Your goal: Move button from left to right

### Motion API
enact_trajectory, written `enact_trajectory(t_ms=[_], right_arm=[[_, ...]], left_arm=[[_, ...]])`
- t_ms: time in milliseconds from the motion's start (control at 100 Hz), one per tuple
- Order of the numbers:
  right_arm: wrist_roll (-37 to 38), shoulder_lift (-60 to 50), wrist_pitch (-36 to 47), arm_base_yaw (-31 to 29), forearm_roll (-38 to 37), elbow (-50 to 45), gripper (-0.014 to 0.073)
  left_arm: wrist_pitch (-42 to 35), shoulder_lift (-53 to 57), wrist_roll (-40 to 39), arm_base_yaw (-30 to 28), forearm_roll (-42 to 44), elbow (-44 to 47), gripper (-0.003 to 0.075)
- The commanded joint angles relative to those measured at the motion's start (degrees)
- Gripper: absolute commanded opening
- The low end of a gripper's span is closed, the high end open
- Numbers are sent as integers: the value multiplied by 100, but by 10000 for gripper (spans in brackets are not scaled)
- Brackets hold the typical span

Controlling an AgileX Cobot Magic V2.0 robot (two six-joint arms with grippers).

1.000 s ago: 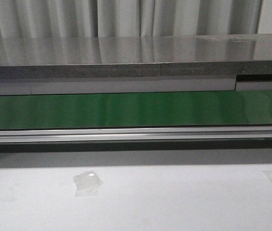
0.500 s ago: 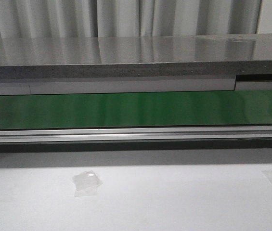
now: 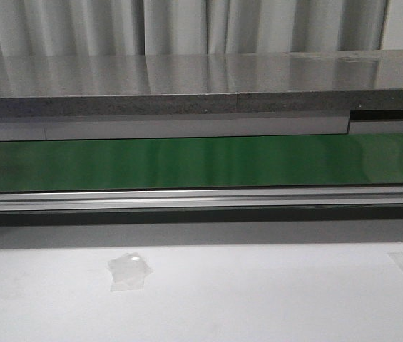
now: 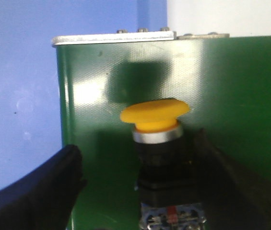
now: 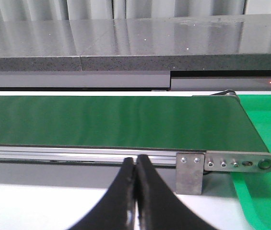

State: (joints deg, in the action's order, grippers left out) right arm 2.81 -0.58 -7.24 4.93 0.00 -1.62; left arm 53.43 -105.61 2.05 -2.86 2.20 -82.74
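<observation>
The button (image 4: 160, 143) lies on its side on the green belt (image 4: 231, 96) in the left wrist view, near the belt's end. It has a yellow-orange mushroom cap, a silver ring, a black body and red and blue marks at its base. My left gripper (image 4: 137, 160) is open with the button between its black fingers (image 4: 39, 191). One finger is clearly apart from the body and the other is close beside it. My right gripper (image 5: 135, 162) is shut and empty, over the white table before the belt's rail. Neither gripper nor the button shows in the front view.
The green conveyor belt (image 3: 201, 162) runs across behind an aluminium rail (image 3: 201, 198), under a grey shelf (image 3: 201, 103). Clear tape pieces (image 3: 128, 271) lie on the white table. A metal bracket (image 5: 190, 171) and a green mat (image 5: 269, 201) are at the belt's right end.
A small dark sliver has come into the far left edge of the front view. My left gripper has moved across and a little down, and has opened wider.
</observation>
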Motion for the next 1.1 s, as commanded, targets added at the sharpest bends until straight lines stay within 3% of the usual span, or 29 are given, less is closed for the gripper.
enact_trajectory(t_ms=[0,250,520,680,900,1090], right_arm=[[-26,-106,507,16,-80,93,-67],[-26,-106,507,16,-80,93,-67],[-26,-106,507,16,-80,93,-67],[-26,-106,507,16,-80,93,-67],[-26,-106,507,16,-80,93,-67],[-26,-106,507,16,-80,93,-67]], left_arm=[[-117,285,-30,25,-61,-129,559],[-132,547,30,25,-89,-129,556],[-159,1488,928,25,-1343,-129,556],[-247,2134,1016,25,-1511,-126,556],[-1064,3343,1016,25,-1511,474,556],[-2077,4668,1016,25,-1554,1682,556]])
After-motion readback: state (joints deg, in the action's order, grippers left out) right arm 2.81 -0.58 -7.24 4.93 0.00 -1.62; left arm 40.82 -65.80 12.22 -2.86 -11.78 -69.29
